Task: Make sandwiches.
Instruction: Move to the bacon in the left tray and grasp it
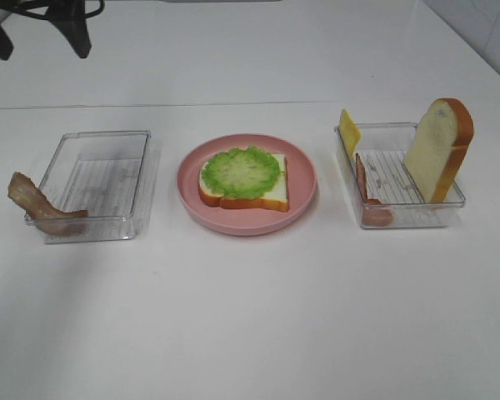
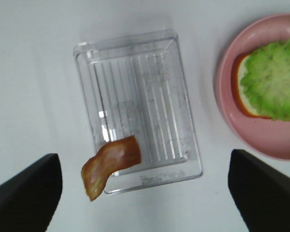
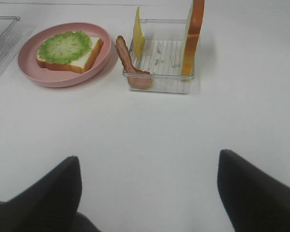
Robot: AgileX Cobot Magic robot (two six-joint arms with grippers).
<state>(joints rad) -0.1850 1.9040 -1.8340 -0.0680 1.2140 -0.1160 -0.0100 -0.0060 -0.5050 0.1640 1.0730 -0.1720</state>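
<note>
Your bread slice (image 1: pixel 271 197) topped with lettuce (image 1: pixel 241 172) sits on the pink plate (image 1: pixel 192 179), so bacon looks like the next layer. Your left end effector (image 2: pixel 144 162) and right end effector (image 3: pixel 147 159) are spread, empty. Drop the left onto the bacon strip (image 2: pixel 111 162) draped over its tray (image 2: pixel 135 72) rim.

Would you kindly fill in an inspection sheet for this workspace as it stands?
Surface: white table, plain.
Job's things: bread topped with lettuce on the pink plate; left bacon strip draped over the left tray rim; upright bread slice, cheese and right bacon strip in the right tray.
Clutter: nothing seen.
Grippers: left gripper and right gripper open, empty.
Cables: dark loops at the far left edge.
Surroundings: tiled wall far right.
</note>
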